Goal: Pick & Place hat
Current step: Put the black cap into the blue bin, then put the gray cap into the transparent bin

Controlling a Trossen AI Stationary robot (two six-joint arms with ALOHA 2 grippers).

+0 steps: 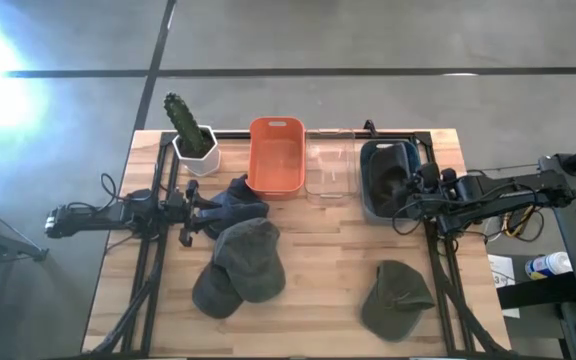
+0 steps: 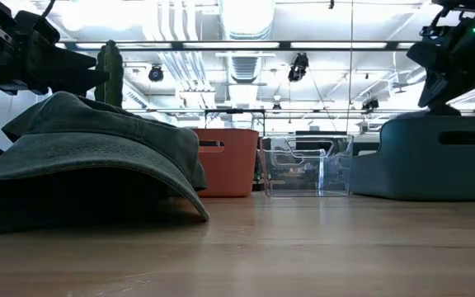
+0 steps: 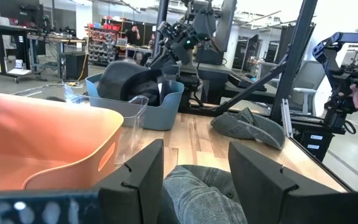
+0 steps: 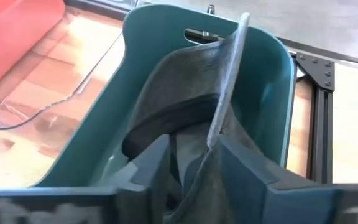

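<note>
A dark blue hat [image 1: 236, 198] sits at my left gripper [image 1: 203, 212], near the table's left side in front of the orange bin; the gap between the fingers is empty. My right gripper [image 1: 408, 185] is over the blue bin [image 1: 366, 200], letting go of a dark hat [image 4: 185, 99] that sits inside it. Two olive green hats rest on the table, one near the middle [image 1: 246, 262] and one nearer the right [image 1: 396, 298]. My left gripper [image 3: 196, 180] has nothing between its two fingers, coming level from the table's left. My right gripper [image 4: 194, 174] is letting go of the dark hat at the edge of its brim [image 4: 219, 118], which runs up between the fingers. The fingers slant down into the blue bin from the right. The hat's body [image 3: 129, 78] lies in the bin and bulges above its rim.
Along the far edge stand a potted cactus [image 1: 193, 140], an orange bin [image 1: 276, 155], a clear bin [image 1: 330, 168] and the blue bin. In the low view the middle green hat [image 2: 97, 157] fills the left foreground. Bare wood lies between the two green hats.
</note>
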